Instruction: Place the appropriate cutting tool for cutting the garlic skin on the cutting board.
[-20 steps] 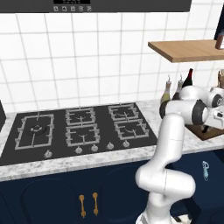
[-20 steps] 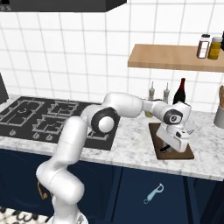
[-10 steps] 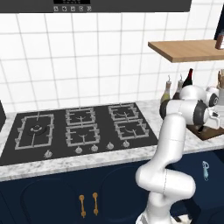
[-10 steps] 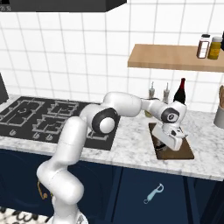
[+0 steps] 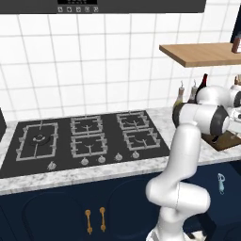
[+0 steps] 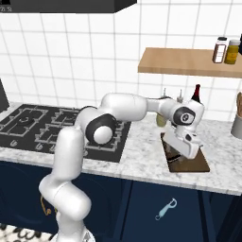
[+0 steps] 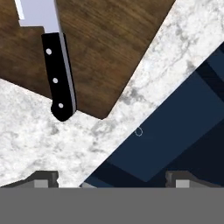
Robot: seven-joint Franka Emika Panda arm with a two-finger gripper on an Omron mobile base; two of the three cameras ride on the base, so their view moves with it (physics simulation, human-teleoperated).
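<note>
You have one knife (image 7: 57,74) on one cutting board (image 7: 109,48), one wall shelf (image 6: 189,61) carrying two jars (image 6: 219,49), five stove burners (image 5: 87,126), and two cabinet handles (image 5: 88,221).

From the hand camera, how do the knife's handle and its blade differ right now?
The knife handle is black with three pale rivets; the blade is plain pale steel. The handle's rounded end sticks out past the edge of the cutting board over the marble counter, while the blade lies over the board and runs out of the picture at the top. Both lie flat along one line.
</note>
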